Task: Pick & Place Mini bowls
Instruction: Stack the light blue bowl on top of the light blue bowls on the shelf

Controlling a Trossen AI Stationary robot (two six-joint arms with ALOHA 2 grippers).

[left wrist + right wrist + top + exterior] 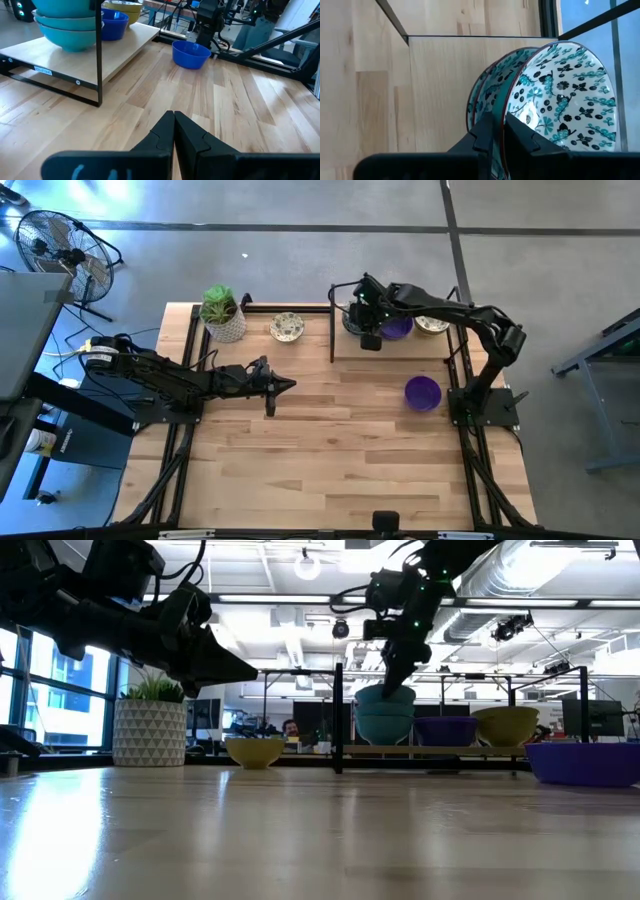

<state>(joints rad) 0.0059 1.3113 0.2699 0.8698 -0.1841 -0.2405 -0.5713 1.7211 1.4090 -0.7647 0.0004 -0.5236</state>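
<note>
Bowls [540,95], cream with teal floral speckles, stacked; right end effector [498,131] clamped on the top rim; left end effector [174,131] together.

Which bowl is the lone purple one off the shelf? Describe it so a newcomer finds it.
Start at the raised wooden shelf at the table's far right. Just in front of it, on the bare tabletop by the right arm's base, sits the purple mini bowl. It stands alone; the other purple bowl is up on the shelf, among stacked and patterned bowls.
</note>
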